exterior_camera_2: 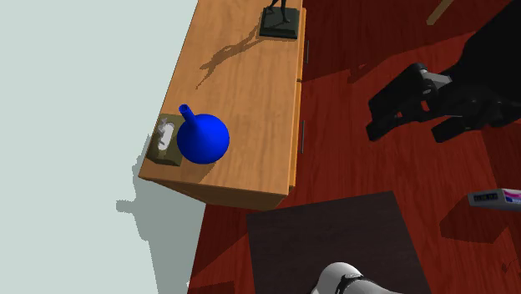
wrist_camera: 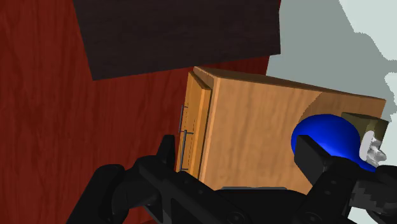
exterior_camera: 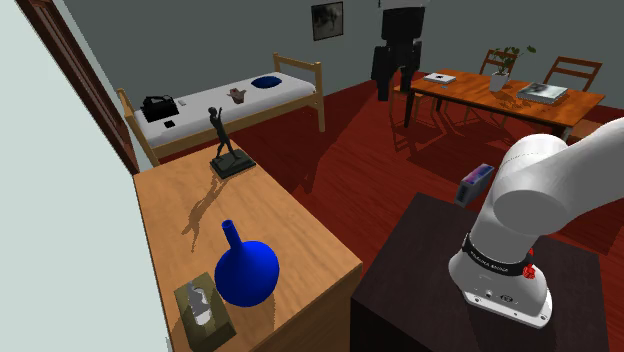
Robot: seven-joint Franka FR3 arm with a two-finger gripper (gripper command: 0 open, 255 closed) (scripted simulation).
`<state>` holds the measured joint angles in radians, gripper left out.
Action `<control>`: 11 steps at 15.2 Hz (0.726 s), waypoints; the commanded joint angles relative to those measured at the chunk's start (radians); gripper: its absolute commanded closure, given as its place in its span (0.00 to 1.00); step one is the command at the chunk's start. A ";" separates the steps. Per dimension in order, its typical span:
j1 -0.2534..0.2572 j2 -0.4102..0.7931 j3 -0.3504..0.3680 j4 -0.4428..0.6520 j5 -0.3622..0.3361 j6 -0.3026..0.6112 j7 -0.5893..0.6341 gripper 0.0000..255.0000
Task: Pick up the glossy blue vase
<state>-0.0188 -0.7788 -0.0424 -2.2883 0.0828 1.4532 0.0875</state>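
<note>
Glossy blue round-bellied, narrow-necked vase (exterior_camera: 245, 270) is seated on smooth wood-grain worktop (exterior_camera: 290, 225), just beside boxy olive tissue box (exterior_camera: 205, 320); all-black gripper (wrist_camera: 238, 149) is held well apart from it, fingers spread, nothing clasped.

Glossy blue vase (exterior_camera: 244, 270) stands upright, seemingly touching a tissue box (exterior_camera: 203, 314).

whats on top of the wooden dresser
A blue vase, a tissue box beside it and a dark figurine at the other end. The dresser top under the vase's round belly is hidden.
</note>
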 commanded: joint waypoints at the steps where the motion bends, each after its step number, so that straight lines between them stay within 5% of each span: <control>1: 0.000 0.000 0.000 0.000 0.000 0.000 0.000 0.00; 11: 0.049 0.175 0.200 -0.023 0.096 0.232 0.200 0.00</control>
<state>0.0272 -0.6330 0.1403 -2.3178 0.1738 1.6587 0.2697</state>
